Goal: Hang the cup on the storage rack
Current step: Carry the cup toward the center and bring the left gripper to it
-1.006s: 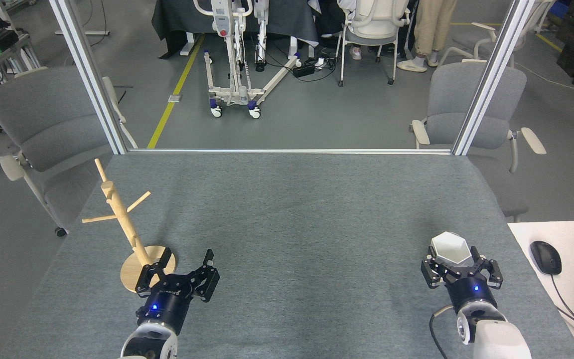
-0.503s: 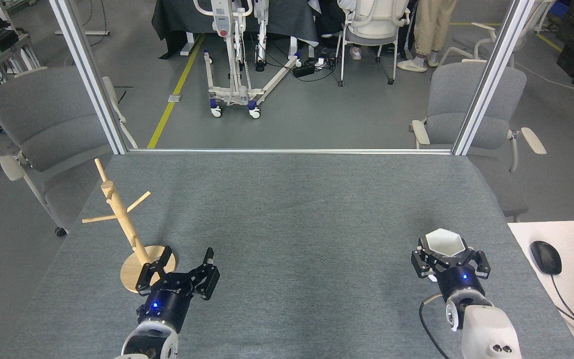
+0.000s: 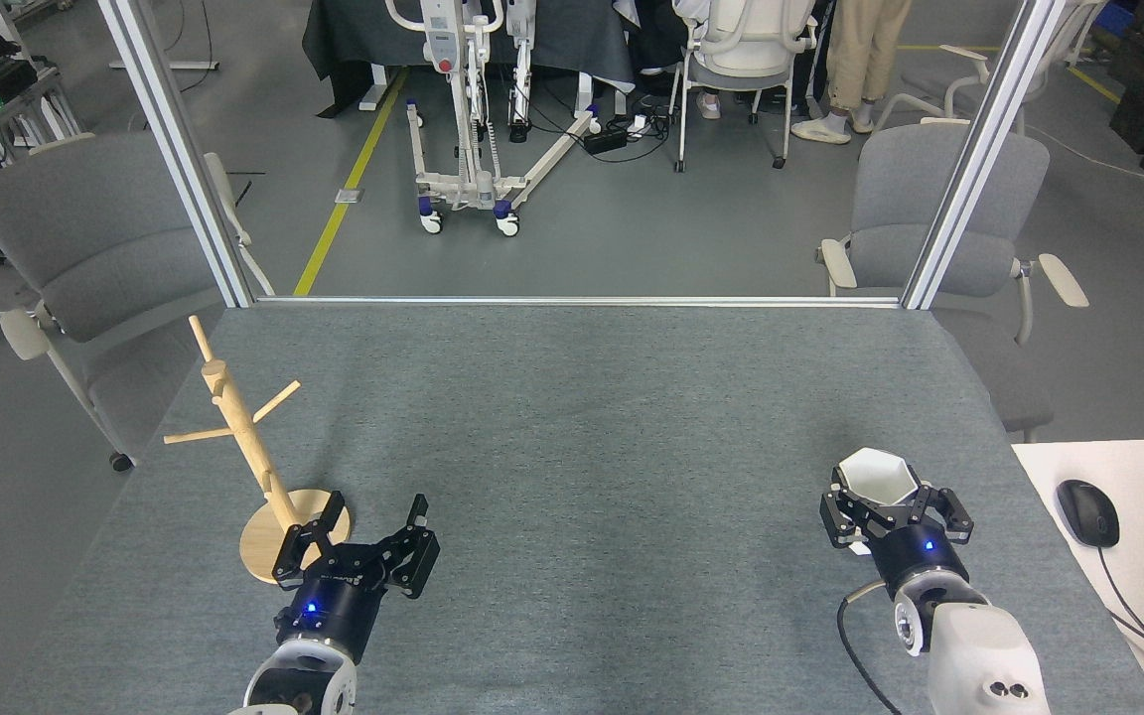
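The cup [image 3: 877, 477] sits at the right near corner of the grey worktop [image 3: 582, 417], mouth up and tipped a little toward the far side, its hexagonal rim showing a white, empty inside. The right gripper [image 3: 892, 508] is closed around its lower body, dark fingers on either side; whether the cup's base is touching the cloth or just off it cannot be told from this angle.

The storage rack [image 3: 239, 437] stands well apart, at the left near corner — a leaning wooden pole on a round disc, its thin pegs all bare. The left gripper [image 3: 363, 524] rests just beside the disc with its fingers spread wide and nothing between them.

Risks, as I judge them: the grip is on faceted, matte sides, so the cup could twist or slide in the fingers during the long carry across the worktop. The pegs are thin and angled, and the cup's small opening for hanging is not visible here, so it may be turned the wrong way for threading. A push against a peg could also tip the light rack, since nothing is steadying its base.

Off the worktop to the right, a computer mouse [image 3: 1087, 512] lies on a white desk.
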`<act>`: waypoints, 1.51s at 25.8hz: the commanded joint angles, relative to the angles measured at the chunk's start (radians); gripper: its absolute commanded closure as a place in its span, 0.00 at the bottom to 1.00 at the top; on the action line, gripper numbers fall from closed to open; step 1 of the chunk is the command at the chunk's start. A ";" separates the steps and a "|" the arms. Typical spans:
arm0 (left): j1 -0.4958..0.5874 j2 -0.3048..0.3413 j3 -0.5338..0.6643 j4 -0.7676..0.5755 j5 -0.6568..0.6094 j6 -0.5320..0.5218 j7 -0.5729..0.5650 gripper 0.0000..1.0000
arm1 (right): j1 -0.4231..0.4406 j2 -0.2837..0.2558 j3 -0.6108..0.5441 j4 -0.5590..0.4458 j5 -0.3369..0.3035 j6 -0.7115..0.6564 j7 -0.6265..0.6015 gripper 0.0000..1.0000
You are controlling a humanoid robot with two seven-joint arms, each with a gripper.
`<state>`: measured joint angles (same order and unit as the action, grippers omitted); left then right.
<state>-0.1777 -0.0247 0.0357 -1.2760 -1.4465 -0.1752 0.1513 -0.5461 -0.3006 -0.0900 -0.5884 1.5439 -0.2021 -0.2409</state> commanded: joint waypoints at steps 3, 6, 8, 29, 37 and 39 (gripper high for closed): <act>0.001 0.008 -0.005 -0.017 -0.002 -0.013 0.002 0.01 | -0.015 -0.023 -0.036 -0.091 -0.004 -0.091 0.012 1.00; 0.004 0.008 -0.007 -0.039 -0.002 -0.036 0.002 0.01 | -0.002 -0.020 -0.048 -0.248 -0.004 -0.091 0.137 1.00; 0.012 0.005 -0.010 -0.051 -0.005 -0.073 0.002 0.01 | 0.034 -0.011 -0.100 -0.392 -0.005 -0.099 0.350 1.00; -0.057 -0.050 -0.522 -0.169 -0.258 -0.090 -0.041 0.01 | 0.107 0.109 0.159 -0.987 0.001 0.509 0.678 1.00; -0.184 -0.118 -0.622 -0.080 -0.255 -0.046 -0.045 0.01 | 0.084 0.107 0.217 -1.139 0.021 0.520 0.966 1.00; -0.213 -0.118 -0.628 -0.077 -0.255 -0.049 -0.047 0.01 | 0.083 0.104 0.219 -1.145 0.019 0.517 0.983 1.00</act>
<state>-0.3459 -0.1389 -0.5712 -1.3663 -1.7021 -0.2326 0.1010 -0.4592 -0.1931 0.1173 -1.7087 1.5628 0.3140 0.6907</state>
